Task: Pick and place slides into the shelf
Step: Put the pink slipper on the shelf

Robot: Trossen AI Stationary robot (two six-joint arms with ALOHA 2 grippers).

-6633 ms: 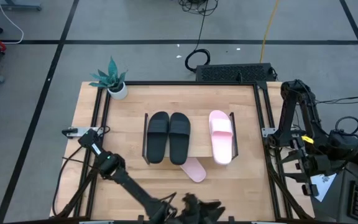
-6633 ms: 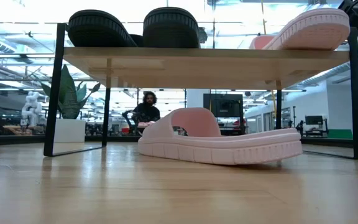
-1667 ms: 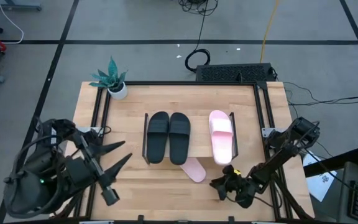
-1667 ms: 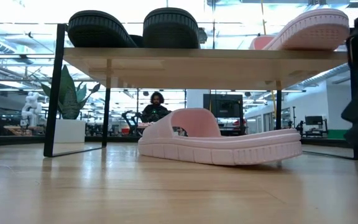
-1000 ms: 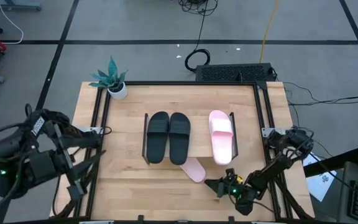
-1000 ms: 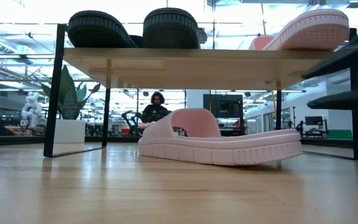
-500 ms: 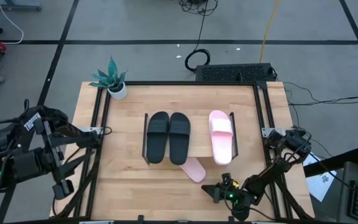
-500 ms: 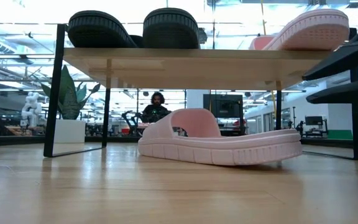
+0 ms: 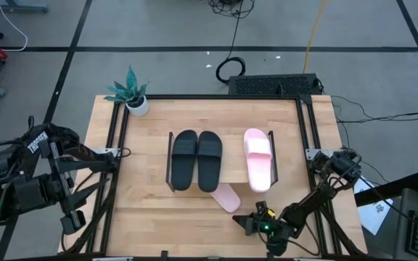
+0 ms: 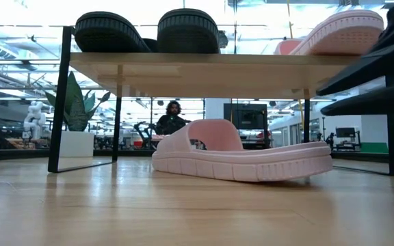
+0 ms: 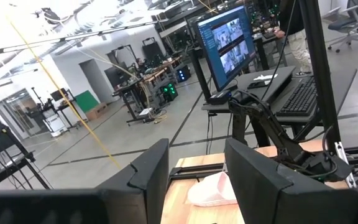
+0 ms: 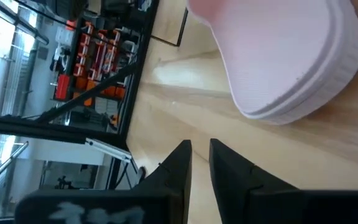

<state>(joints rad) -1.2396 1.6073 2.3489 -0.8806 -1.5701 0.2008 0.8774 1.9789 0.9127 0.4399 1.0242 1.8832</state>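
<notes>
The shelf (image 9: 223, 176) stands mid-table and carries two black slides (image 9: 197, 159) and one pink slide (image 9: 257, 159), all sole down on its board. The second pink slide (image 10: 241, 158) lies sole down on the table; its far part is under the board and one end (image 9: 228, 198) sticks out toward the near edge. My right gripper (image 9: 247, 224) is open, low over the table by the near edge, just right of that end (image 12: 284, 56) and touching nothing. My left gripper (image 11: 196, 168) is open, beyond the table's left edge (image 9: 70, 220).
A potted plant (image 9: 132, 96) stands at the far left corner. A black frame (image 9: 115, 156) runs along the table's sides. Bare wood (image 9: 151, 217) lies between the shelf and the near edge. In the low view, a person (image 10: 170, 117) sits in the room behind.
My right gripper has moved along the near edge toward the table's left, closer to the pink slide on the table, and its fingers reach farther into the low view. My left arm has drawn back a long way, past the left edge. The slides have not moved.
</notes>
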